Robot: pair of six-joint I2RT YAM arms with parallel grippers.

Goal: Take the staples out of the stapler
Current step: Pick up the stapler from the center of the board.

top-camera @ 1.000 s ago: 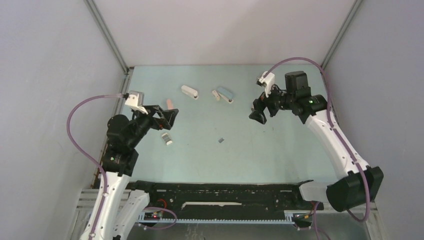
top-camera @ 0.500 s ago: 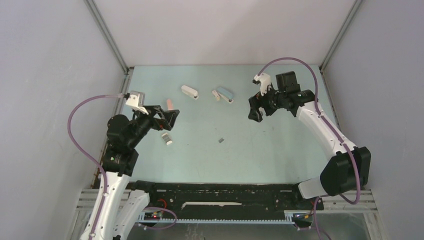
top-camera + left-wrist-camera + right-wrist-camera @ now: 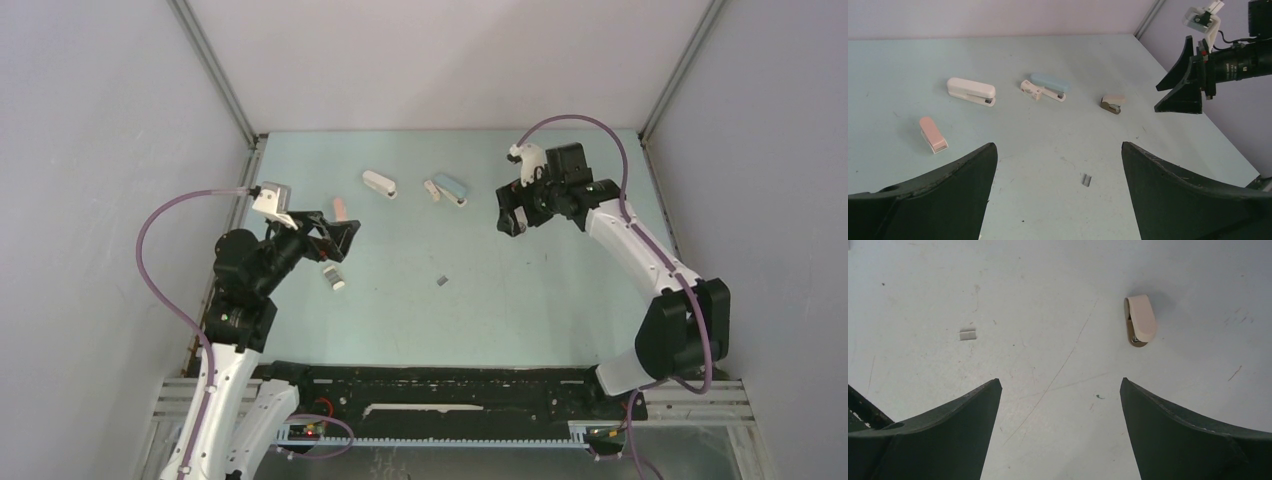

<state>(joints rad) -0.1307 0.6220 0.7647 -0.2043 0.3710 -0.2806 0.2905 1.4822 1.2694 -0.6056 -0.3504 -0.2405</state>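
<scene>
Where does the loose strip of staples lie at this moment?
In the top view, the strip of staples lies alone near the centre of the table, toward the near edge from the blue stapler and well apart from it.

Pale table (image 3: 520, 300) bears small staplers (image 3: 379, 184) — and one staple strip (image 3: 441, 282).

**Three views, one table**

Your top camera looks down from behind the arms at the whole table (image 3: 560, 310). Left wrist looks low across it, sharing the staples (image 3: 441, 282); right wrist looks down at a slant, close.
</scene>
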